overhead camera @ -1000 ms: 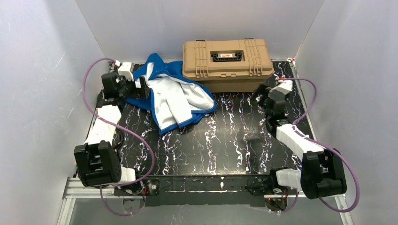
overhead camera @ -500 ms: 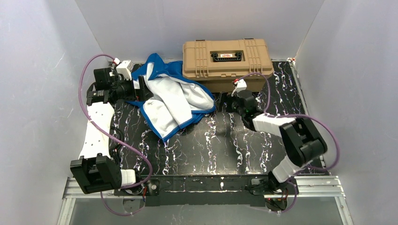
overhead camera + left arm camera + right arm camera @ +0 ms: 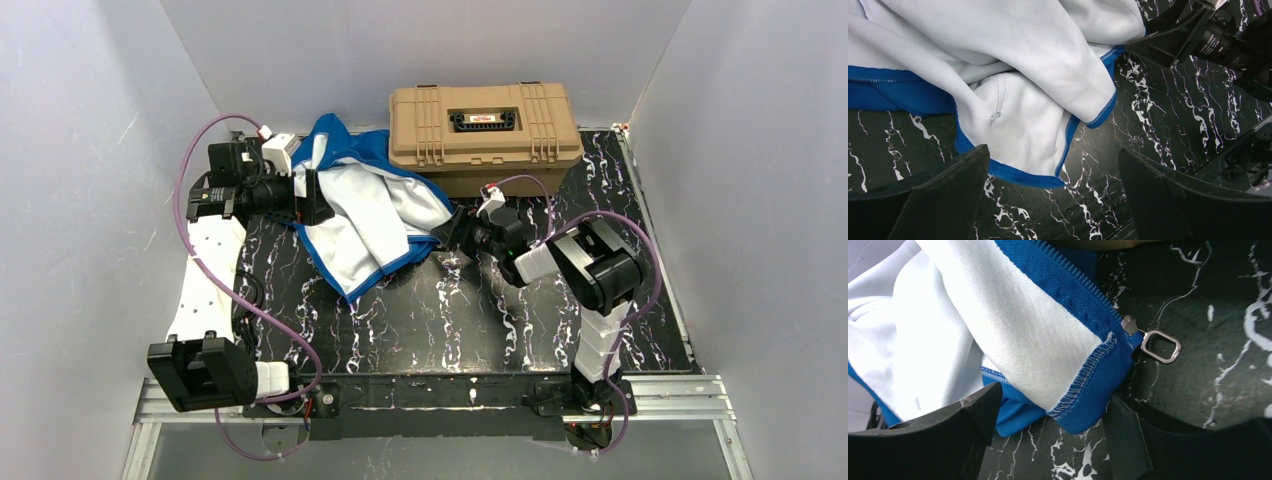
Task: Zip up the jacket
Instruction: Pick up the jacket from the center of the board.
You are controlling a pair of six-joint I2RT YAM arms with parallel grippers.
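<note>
The blue jacket (image 3: 370, 205) lies crumpled at the back left of the table, its pale lining facing up. My left gripper (image 3: 312, 195) is at its left edge, open; in the left wrist view the fingers (image 3: 938, 200) straddle the blue hem (image 3: 1018, 175) without touching it. My right gripper (image 3: 452, 228) is at the jacket's right corner. In the right wrist view that corner (image 3: 1088, 385) sits between the open jaws (image 3: 1054, 395). The zipper teeth end at a slider with a metal pull (image 3: 1159, 345) lying on the table.
A tan hard case (image 3: 485, 135) stands at the back, just behind the right gripper and touching the jacket's right side. The black marbled table (image 3: 480, 320) has white walls on three sides. The right gripper's fingers (image 3: 1173, 35) show in the left wrist view.
The right arm swung from the table's right side leftward to the jacket's right corner, and its jaws narrowed slightly. The left gripper shifted a little right onto the jacket's left edge.
</note>
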